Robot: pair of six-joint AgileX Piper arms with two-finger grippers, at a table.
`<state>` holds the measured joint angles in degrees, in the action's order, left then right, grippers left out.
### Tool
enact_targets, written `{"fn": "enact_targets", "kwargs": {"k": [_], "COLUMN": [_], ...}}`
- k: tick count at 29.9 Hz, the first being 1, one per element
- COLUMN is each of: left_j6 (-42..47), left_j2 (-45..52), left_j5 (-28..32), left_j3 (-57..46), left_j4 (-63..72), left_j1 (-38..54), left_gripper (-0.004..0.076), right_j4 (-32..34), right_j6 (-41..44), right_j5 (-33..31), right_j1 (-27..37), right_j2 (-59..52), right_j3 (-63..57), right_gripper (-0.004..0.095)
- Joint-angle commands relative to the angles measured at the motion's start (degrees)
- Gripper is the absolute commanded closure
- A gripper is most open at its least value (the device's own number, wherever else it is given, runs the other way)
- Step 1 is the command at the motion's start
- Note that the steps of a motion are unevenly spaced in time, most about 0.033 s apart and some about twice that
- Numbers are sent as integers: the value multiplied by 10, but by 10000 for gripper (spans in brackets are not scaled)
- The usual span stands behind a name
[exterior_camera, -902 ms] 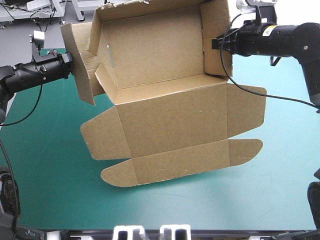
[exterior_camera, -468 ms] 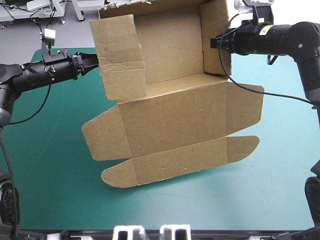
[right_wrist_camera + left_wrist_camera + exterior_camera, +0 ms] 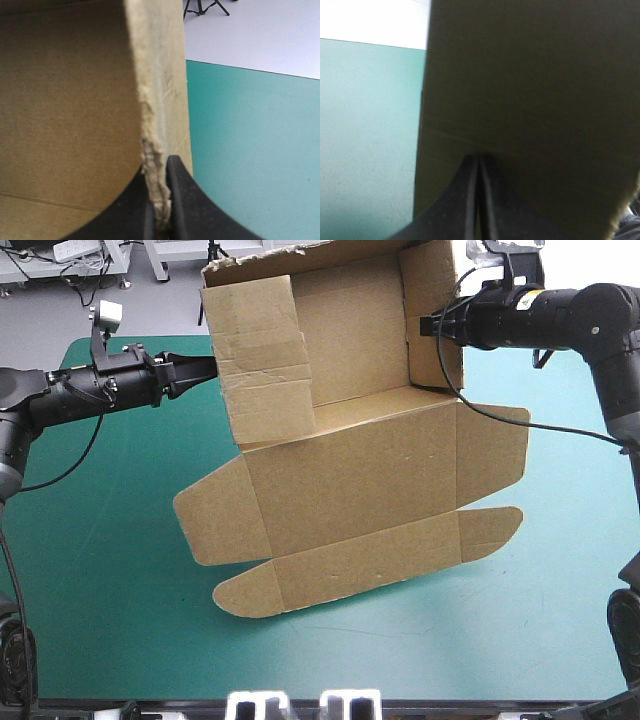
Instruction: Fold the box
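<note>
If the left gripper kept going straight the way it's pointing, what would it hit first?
The left side flap of the brown cardboard box. The left gripper, black fingers shut, points squarely at the flap's outer face, and its tips seem to be touching it.

A robotics lab. A worktable with a teal-green cover (image 3: 120,570) has a left arm (image 3: 70,395) and a right arm (image 3: 560,320) reaching in from either side to a box (image 3: 350,470). Beyond the far edge lies a bare, pale grey floor (image 3: 60,315). At far left stands a grey bench (image 3: 40,265) strewn with cables. Black tripod legs (image 3: 201,7) stand on the floor beyond the table.
</note>
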<state>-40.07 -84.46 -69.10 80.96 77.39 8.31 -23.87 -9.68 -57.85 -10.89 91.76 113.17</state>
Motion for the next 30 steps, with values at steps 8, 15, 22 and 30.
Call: {"fn": "enact_targets", "kwargs": {"k": [8,15,22,30], "left_j6": [14,16,26,34], "left_j2": [43,43,46,65], "left_j5": [-53,-53,-53,-53], "left_j3": [17,17,17,17], "left_j4": [32,30,30,37], "left_j1": [-7,-19,-29,-29], "left_gripper": [729,600,477,477], "right_j4": [-32,-31,-4,-8], "right_j6": [5,5,5,5], "right_j5": [52,52,53,56], "right_j1": [1,1,1,1], "right_j2": [-18,-18,-18,-14], "right_j3": [17,17,17,17], "right_gripper": [920,920,920,920]}}
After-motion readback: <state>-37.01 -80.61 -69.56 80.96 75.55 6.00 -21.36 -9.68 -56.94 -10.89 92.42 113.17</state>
